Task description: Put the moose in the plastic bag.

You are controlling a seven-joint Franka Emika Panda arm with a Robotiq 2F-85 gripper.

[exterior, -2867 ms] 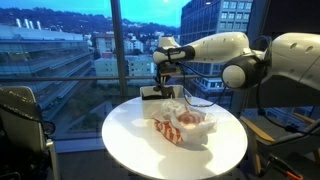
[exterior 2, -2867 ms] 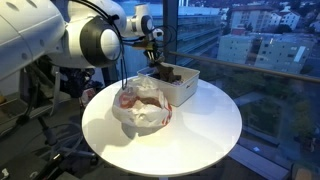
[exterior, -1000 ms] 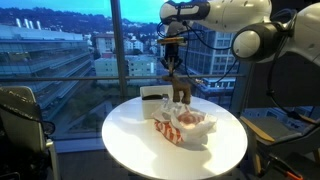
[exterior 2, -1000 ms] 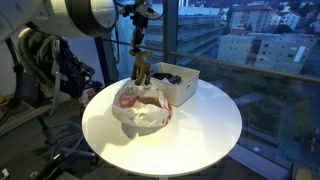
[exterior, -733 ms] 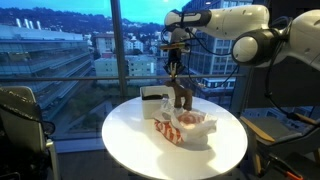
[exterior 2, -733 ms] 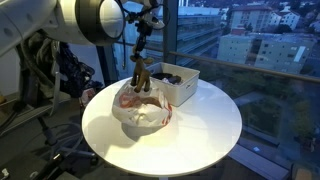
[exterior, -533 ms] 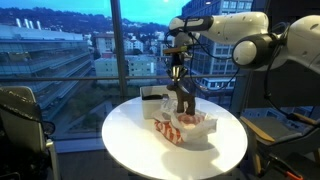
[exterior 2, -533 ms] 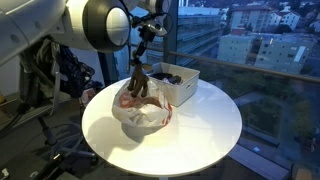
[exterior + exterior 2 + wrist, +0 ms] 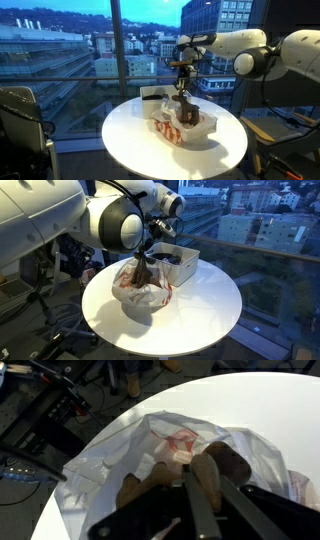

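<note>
End effector point(image 9: 183, 88) is pinching the moose point(image 9: 185, 108) by its top, so it hangs straight below w/ long axis vertical. Bottom half is prob inside the mouth of the plastic bag point(image 9: 148, 298) mid-bench point(image 9: 130, 145). Next imo: straight down, let go.

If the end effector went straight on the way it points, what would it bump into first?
Most likely the plastic bag: the end effector, shut on the moose, points down into the bag's open mouth. The moose would touch the bag first, then the table under it.
</note>
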